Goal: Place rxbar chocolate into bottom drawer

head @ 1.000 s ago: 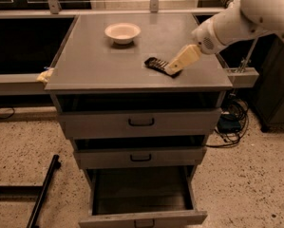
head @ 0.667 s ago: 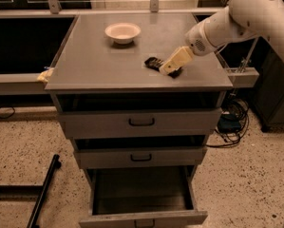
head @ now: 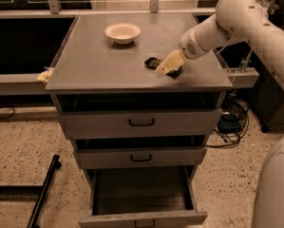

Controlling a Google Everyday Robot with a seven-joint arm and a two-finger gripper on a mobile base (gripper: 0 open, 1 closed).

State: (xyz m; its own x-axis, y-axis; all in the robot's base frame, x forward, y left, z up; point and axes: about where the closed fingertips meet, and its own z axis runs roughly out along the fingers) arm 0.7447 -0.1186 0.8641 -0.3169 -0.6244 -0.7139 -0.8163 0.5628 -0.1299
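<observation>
The rxbar chocolate [head: 152,62], a small flat black bar, lies on the grey cabinet top [head: 99,65], right of centre. My gripper [head: 166,65] is open, still above the cabinet top, in front of the bar's middle, and covers most of it. The white arm reaches in from the upper right. The bottom drawer [head: 141,218] is pulled out at the base of the cabinet, and its inside looks empty.
A round cream bowl [head: 122,33] sits at the back of the cabinet top. The two upper drawers [head: 141,122] are slightly ajar. A yellowish scrap [head: 45,75] lies at the top's left edge. Cables [head: 231,122] lie on the floor at right, a black bar [head: 42,194] at left.
The arm has moved left and down, bringing the gripper further over the bar. The bar, bowl and drawers have not moved.
</observation>
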